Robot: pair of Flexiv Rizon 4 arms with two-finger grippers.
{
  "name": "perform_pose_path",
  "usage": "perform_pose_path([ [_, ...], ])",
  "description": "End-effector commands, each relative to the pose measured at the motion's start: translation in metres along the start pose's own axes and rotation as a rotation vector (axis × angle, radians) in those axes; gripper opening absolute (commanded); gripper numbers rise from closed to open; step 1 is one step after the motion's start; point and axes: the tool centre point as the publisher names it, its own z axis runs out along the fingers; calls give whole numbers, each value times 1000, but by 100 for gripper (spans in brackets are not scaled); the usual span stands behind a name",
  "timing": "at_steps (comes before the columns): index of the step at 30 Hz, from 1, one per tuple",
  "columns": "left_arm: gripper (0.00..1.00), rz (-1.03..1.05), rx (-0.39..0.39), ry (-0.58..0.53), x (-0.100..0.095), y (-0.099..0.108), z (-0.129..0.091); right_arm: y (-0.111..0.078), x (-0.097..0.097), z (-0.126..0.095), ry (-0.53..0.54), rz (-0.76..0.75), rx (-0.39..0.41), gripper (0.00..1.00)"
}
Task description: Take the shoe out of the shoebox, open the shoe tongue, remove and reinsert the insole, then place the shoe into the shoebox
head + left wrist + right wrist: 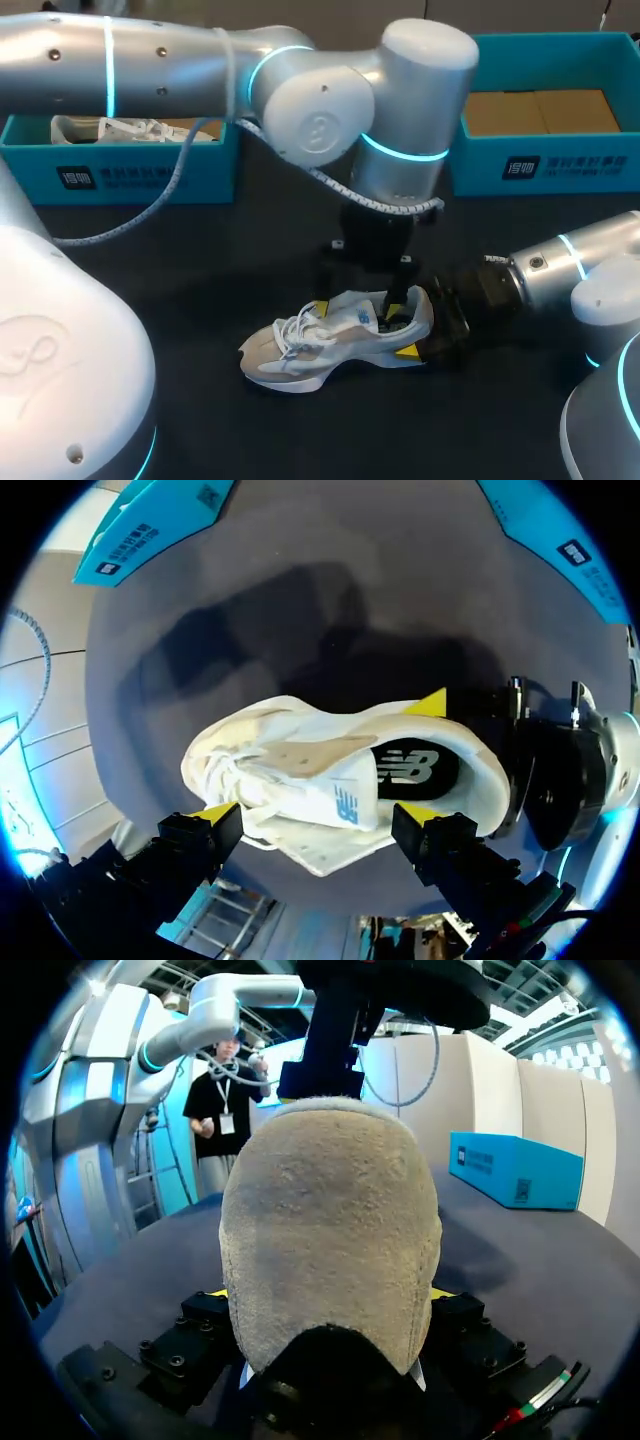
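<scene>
While the white sneaker [330, 340] sat on the table [200, 300], logos showing on its tongue [345, 800] and insole [410, 768], my right gripper [330, 1300] clamped its heel [330, 1210]; my left gripper [315, 815] hung open over it.

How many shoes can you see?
2. One shoe lies on the table, near the middle; the other shoe sits in the left blue box. More could be hidden inside the boxes.
</scene>
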Motion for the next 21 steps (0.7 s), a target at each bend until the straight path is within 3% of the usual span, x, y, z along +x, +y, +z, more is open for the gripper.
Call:
perform_pose_path([
  [1,100,-126,23,-106,11,8,2,1,2,1,-3,-1,3,0],
  [11,91,-194,22,-168,18,-1,10,1,2,1,-3,-1,3,0],
  [14,81,-204,8,-187,16,-3,13,1,2,1,-3,-1,3,0],
  [21,82,-205,-10,-248,13,-4,23,1,2,1,-3,-1,3,0],
])
